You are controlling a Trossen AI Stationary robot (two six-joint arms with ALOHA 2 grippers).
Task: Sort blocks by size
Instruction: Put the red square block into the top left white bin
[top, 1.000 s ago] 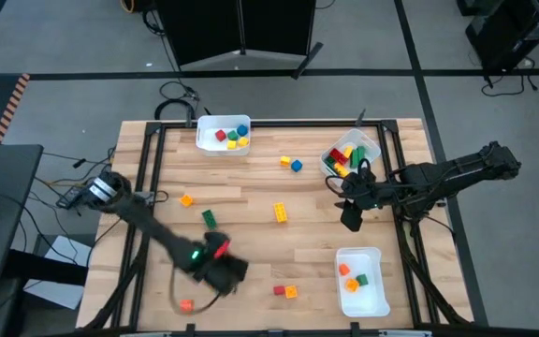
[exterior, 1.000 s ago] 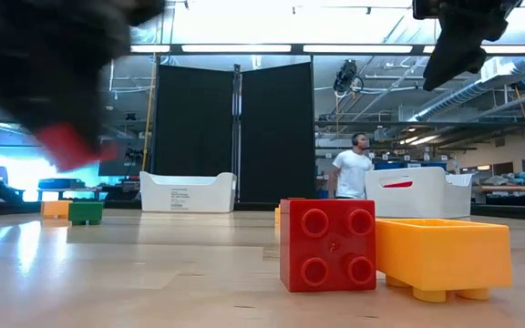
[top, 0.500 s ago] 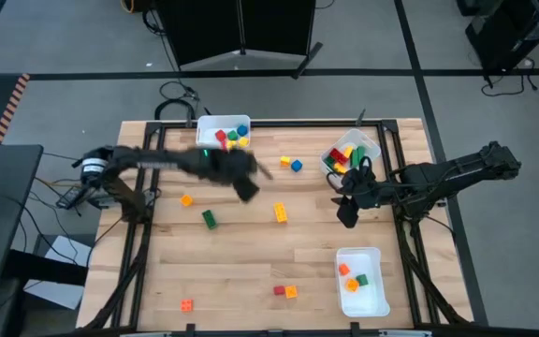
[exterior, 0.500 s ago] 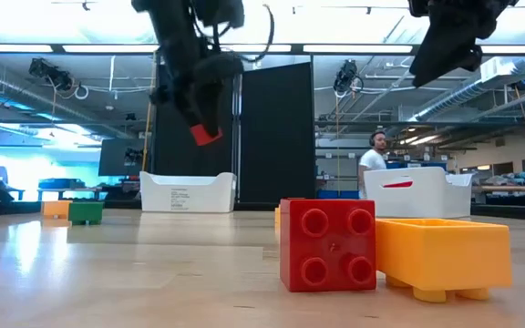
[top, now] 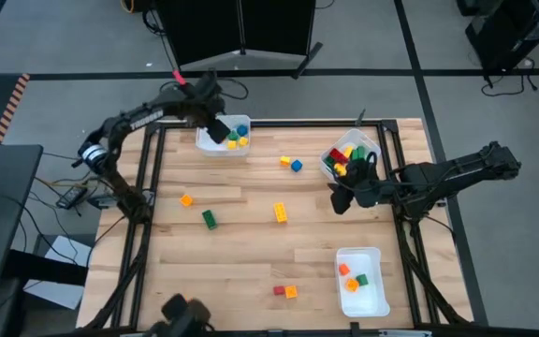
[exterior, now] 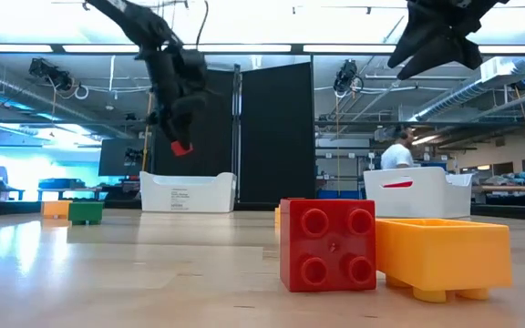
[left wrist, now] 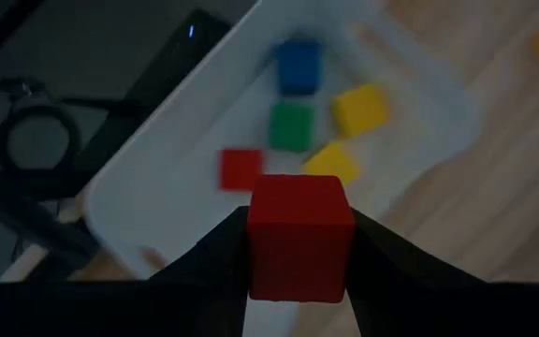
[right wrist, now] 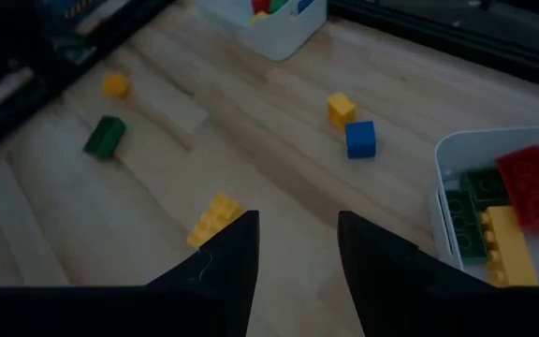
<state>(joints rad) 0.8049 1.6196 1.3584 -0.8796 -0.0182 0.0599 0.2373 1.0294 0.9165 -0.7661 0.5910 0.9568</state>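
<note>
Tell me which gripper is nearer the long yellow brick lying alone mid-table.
Right. The right gripper hovers open, just to the right of the long yellow brick. The left gripper, shut on a red cube, is over the far bin.

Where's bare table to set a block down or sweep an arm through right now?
Widest bare wood: between the green block, the yellow brick and the red-orange pair near the front edge. Also open between the yellow brick and the front-right bin. Crowded: the right bin, where the right gripper hovers.
</note>
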